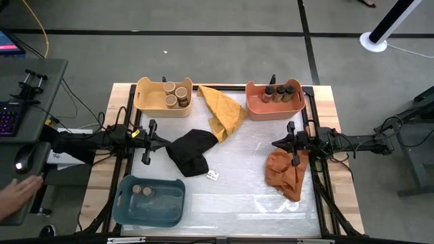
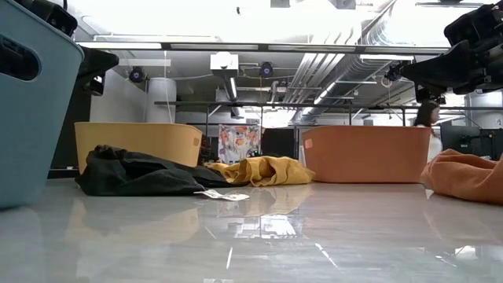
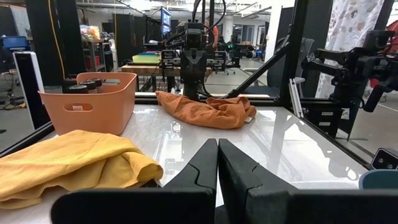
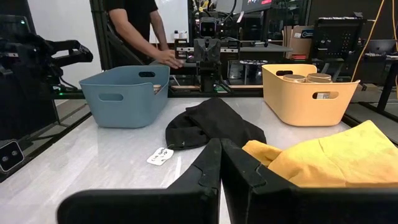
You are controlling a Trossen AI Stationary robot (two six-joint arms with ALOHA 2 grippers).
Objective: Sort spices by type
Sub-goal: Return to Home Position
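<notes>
Robotics lab; exposed ceiling ducts [image 2: 346, 55]; workbenches [image 3: 140, 66] w/ equip.

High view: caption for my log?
Spice jars grouped in yellow bin, orange bin, blue bin; left gripper, right gripper shut, facing across table.

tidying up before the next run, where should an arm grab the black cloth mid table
Come straight down on the black cloth and pinch a raised fold near its middle. It lies crumpled in a low heap, so its ridges stand up while its edges lie flat on the table. The shut left end effector is nearest.
</notes>
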